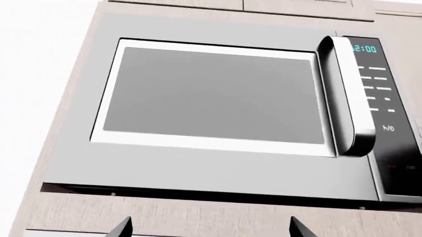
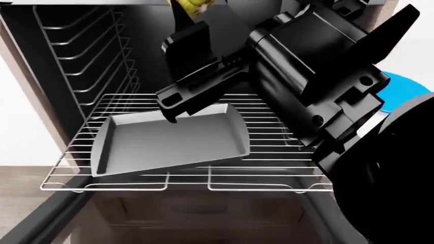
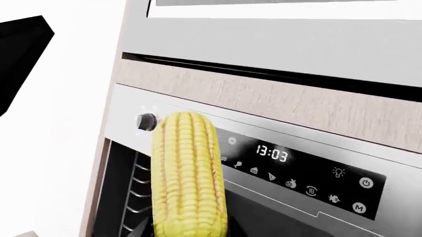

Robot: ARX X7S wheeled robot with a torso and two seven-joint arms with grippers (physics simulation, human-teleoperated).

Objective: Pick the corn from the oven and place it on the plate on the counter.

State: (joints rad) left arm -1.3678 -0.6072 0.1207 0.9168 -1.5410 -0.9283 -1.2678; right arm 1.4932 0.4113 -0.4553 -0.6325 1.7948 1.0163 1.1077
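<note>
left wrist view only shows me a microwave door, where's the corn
Observer: The corn is raised in the right tool, in front of the oven control panel.
Operator: so the tray's bare
Observer: Yes, the grey tray on the wire rack holds nothing.
Operator: plate in sight anywhere
Observer: The blue plate shows at the right of the head view, partly hidden behind the right arm.
</note>
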